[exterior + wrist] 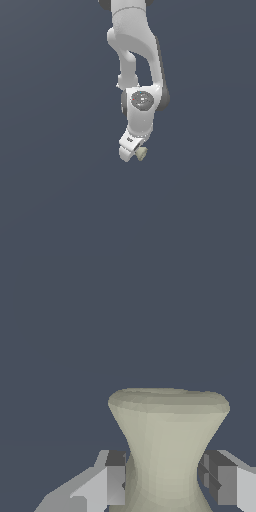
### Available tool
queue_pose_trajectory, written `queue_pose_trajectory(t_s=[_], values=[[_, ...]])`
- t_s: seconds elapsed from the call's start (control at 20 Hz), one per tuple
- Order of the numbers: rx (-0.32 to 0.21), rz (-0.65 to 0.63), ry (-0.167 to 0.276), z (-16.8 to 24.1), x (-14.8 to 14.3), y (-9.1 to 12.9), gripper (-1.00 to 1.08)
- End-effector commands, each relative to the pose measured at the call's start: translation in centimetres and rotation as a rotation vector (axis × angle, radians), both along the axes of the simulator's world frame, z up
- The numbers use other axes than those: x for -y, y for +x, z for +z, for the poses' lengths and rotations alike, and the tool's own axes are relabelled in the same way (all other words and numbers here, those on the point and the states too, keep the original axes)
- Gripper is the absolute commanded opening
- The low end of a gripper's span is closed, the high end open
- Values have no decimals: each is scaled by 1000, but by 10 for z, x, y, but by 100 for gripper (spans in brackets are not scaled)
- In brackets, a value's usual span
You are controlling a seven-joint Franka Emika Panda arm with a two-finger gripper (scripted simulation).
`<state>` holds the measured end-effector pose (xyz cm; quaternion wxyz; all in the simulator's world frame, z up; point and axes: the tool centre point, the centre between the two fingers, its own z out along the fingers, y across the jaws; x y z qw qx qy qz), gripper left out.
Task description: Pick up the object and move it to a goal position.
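The object [167, 421] is a pale cream spool with a narrow waist and flared round ends. In the wrist view it fills the space between my fingers, with one grey pad [116, 476] against one side of the waist and the other pad against the opposite side. My gripper [162, 478] is shut on the object. In the exterior view the gripper [134, 154] hangs at the end of the white arm, tilted, and the object [142, 153] pokes out on its side toward the exterior view's right. The object's lower end is cut off in the wrist view.
A plain dark grey-blue surface [60, 190] fills both views. The white arm [135, 45] comes down from the top middle of the exterior view. No goal marker shows.
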<state>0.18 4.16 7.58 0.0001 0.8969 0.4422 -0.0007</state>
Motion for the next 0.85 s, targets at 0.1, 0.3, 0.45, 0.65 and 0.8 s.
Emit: queue_pose_trajectory(t_s=[0.1, 0.3, 0.45, 0.65, 0.8], values=[[1, 2, 0, 23, -39, -3, -100], [1, 2, 0, 44, -75, -6, -100], [1, 2, 0, 55, -93, -6, -100], [1, 2, 0, 61, -103, -6, -100], [1, 2, 1, 60, -102, -5, -100]])
